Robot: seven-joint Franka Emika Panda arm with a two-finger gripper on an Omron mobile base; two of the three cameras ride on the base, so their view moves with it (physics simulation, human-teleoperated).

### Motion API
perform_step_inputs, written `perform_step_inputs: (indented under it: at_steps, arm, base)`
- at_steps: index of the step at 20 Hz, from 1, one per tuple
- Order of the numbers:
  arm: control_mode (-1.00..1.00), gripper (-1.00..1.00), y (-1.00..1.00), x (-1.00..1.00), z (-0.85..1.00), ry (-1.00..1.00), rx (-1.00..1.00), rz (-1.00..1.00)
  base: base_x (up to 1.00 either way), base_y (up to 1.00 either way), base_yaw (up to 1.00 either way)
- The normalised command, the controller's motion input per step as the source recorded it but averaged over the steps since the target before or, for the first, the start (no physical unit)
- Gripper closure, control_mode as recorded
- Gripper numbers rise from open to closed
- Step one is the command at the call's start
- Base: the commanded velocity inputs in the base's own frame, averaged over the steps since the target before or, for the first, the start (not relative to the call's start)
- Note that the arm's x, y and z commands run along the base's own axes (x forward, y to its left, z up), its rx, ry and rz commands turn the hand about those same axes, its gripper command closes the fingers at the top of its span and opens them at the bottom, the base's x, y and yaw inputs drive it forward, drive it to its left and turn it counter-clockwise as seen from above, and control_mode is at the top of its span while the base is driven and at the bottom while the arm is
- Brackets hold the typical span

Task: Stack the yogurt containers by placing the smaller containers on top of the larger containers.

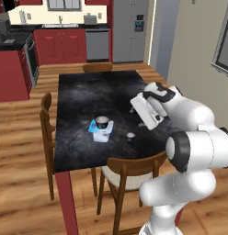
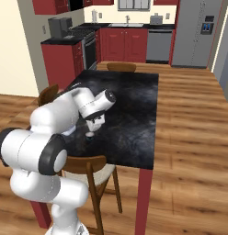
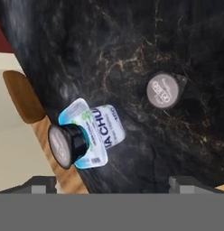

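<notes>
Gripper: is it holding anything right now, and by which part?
Nothing. The gripper is open above the table; one cup sits loose, the other on the tub.

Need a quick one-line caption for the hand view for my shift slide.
Open gripper above the black table: one small cup sits on the white tub, another cup stands apart.

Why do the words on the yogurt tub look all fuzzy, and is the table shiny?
In the hand view the printing on the tub is soft and smeared, only partly readable; the loose cup has a blurry label too. In the left base view the black table shows pale marbled patches, no sharp glare, and the cups look tiny.
</notes>
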Motion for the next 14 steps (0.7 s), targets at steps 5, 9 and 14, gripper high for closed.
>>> perform_step_inputs:
  at_steps: [5, 9, 14]
  arm:
    - [-1.0, -1.0, 0.0, 0.0, 0.0, 0.03, -0.12, 0.04]
    - [-1.0, -1.0, 0.0, 0.0, 0.0, 0.0, -0.14, 0.08]
    - [-1.0, -1.0, 0.0, -0.02, 0.0, 0.0, -0.09, 0.14]
  base:
    - [0.0, 0.0, 0.0]
    - [0.0, 0.0, 0.0]
    - [0.0, 0.0, 0.0]
